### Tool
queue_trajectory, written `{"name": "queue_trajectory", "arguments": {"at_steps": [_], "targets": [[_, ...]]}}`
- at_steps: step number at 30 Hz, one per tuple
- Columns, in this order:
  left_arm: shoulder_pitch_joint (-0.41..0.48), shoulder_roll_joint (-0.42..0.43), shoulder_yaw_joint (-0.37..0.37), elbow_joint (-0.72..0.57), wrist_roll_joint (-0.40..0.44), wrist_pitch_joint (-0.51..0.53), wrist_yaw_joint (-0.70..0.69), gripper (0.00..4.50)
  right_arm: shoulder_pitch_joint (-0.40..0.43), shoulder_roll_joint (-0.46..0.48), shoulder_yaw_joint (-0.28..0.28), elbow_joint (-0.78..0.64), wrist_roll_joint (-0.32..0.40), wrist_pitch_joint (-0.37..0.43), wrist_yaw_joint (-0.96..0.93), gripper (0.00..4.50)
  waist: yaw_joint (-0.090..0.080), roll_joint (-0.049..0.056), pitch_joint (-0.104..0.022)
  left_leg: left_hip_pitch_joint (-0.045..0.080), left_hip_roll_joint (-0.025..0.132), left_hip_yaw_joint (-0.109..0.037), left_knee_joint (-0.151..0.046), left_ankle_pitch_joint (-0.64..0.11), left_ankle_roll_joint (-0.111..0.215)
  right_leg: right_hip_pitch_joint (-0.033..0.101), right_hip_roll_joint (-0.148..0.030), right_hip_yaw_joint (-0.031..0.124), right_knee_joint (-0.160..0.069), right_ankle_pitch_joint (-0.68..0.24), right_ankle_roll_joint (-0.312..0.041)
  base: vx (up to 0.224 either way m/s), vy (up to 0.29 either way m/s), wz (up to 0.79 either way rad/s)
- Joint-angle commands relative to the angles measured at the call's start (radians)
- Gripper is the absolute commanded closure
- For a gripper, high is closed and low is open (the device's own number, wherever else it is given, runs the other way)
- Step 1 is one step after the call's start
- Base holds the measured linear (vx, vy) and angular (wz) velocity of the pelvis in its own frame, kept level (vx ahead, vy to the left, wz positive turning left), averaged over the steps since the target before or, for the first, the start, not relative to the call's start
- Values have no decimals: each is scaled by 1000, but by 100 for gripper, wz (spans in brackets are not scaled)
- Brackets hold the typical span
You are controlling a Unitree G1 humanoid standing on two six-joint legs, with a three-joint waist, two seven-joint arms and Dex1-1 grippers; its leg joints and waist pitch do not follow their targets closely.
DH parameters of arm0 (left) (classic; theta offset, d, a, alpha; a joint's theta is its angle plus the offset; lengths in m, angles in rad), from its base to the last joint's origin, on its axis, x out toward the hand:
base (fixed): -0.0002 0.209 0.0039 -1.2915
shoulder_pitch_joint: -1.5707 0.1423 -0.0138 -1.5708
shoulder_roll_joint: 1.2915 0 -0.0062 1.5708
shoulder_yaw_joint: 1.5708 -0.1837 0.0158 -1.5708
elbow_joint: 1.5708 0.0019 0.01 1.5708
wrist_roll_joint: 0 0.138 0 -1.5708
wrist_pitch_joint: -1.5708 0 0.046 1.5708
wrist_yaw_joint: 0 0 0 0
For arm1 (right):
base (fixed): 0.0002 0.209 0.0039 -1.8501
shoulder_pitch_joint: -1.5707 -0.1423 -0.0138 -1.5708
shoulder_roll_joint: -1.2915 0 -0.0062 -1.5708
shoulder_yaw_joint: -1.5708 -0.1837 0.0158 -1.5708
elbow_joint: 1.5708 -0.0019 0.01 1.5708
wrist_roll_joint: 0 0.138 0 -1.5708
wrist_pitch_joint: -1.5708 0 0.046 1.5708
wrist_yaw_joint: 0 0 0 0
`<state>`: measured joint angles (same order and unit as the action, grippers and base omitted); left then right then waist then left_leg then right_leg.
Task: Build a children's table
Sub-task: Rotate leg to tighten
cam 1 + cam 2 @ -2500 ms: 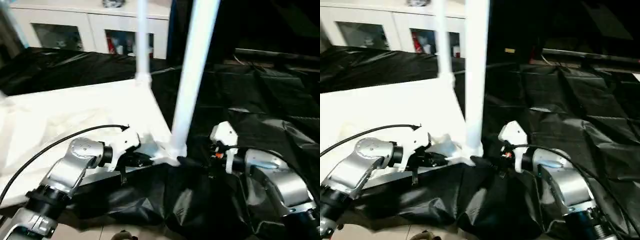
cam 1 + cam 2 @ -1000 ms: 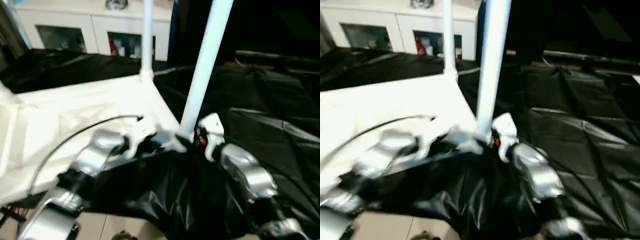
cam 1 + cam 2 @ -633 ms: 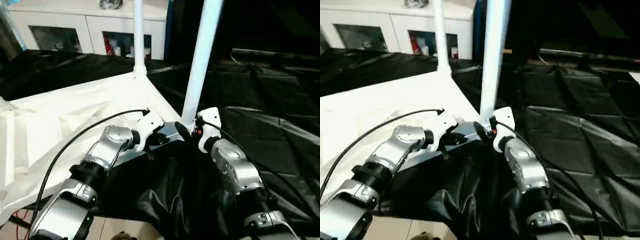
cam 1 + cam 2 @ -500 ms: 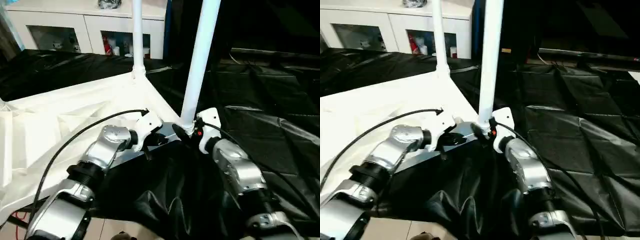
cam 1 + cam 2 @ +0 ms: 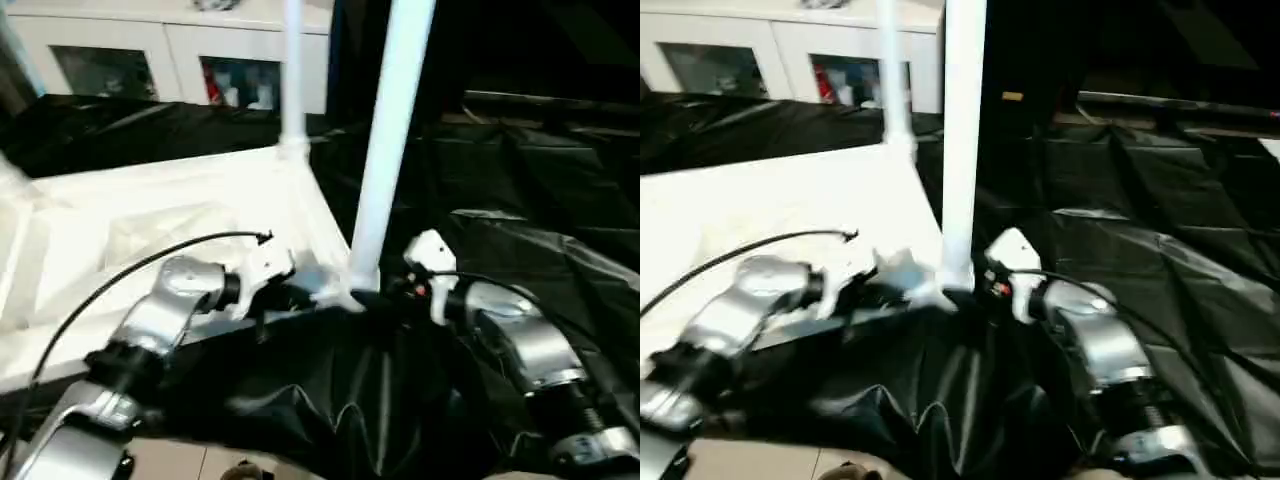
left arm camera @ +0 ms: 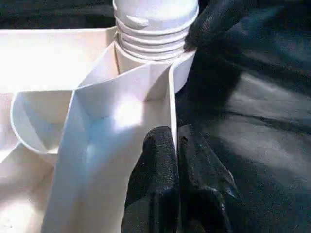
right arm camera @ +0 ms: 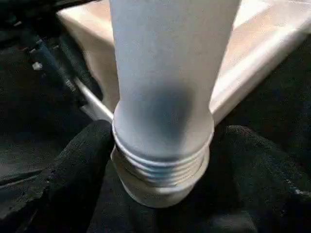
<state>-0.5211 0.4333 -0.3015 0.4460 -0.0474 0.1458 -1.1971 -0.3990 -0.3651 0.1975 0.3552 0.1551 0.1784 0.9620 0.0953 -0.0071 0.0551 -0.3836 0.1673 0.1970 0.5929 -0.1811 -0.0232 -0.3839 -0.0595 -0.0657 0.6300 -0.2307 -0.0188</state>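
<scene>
Black plastic sheeting [image 5: 520, 200] covers the surface; white glass-door cabinet [image 5: 150, 60] beyond. Large white ribbed plastic tabletop [image 5: 150, 230] lies upside down. Left gripper [image 6: 175, 160] pinches its rim, closed. Right gripper [image 7: 163, 160] straddles the white tubular leg [image 5: 385, 150], fingers [image 7: 73, 170] spread.

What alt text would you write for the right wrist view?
A white tubular plastic leg stands with its threaded end in the white tabletop's corner socket, between the right hand's two black fingers.

The large white plastic tabletop [image 5: 150, 220] looks smooth and slightly glossy; its white tubular plastic leg [image 7: 163, 87] looks matt, ridged at the base. The black plastic sheeting [image 5: 530, 210] is shiny and creased.
</scene>
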Motion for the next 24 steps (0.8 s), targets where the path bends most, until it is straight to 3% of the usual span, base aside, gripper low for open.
{"name": "queue_trajectory", "arguments": {"at_steps": [1,5,6,8,13,16,24], "targets": [[10,1,-22,-60,-50,5,-76,450,3,-18,14,-24,-2,-20,42,57,0,-15,-65,22,78,-29,-58,-74,95,41,-103,60,-62,28,-250,0,0,0],[28,25,-29,-96,-56,22,-103,450,-4,-27,25,-20,-3,-31,74,57,2,-12,-60,23,80,-31,-63,-120,68,39,-104,60,-70,-58,-241,0,0,0],[32,28,-29,-105,-59,28,-112,450,-6,-29,26,-17,-1,-33,83,57,1,-23,-60,23,81,-30,-64,-121,65,40,-104,60,-71,-64,-237,0,0,0],[39,33,-29,-126,-64,42,-123,450,-13,-27,30,-11,2,-44,97,57,3,-16,-60,25,82,-31,-64,-123,59,37,-107,61,-71,-75,-233,0,0,0],[46,37,-31,-143,-63,55,-131,450,-17,-18,36,-3,4,-58,117,57,4,-21,-61,25,80,-31,-63,-102,56,39,-105,61,-66,-32,-238,0,0,0],[46,34,-38,-143,-62,62,-128,450,-16,-10,40,11,-1,-83,124,84,5,-20,-62,24,78,-30,-61,-86,66,41,-105,60,-61,8,-248,0,0,0],[44,34,-37,-138,-49,64,-132,450,-13,9,39,14,9,-83,129,151,5,-19,-63,24,78,-31,-59,-90,68,43,-103,59,-61,10,-253,0,0,0]]}}
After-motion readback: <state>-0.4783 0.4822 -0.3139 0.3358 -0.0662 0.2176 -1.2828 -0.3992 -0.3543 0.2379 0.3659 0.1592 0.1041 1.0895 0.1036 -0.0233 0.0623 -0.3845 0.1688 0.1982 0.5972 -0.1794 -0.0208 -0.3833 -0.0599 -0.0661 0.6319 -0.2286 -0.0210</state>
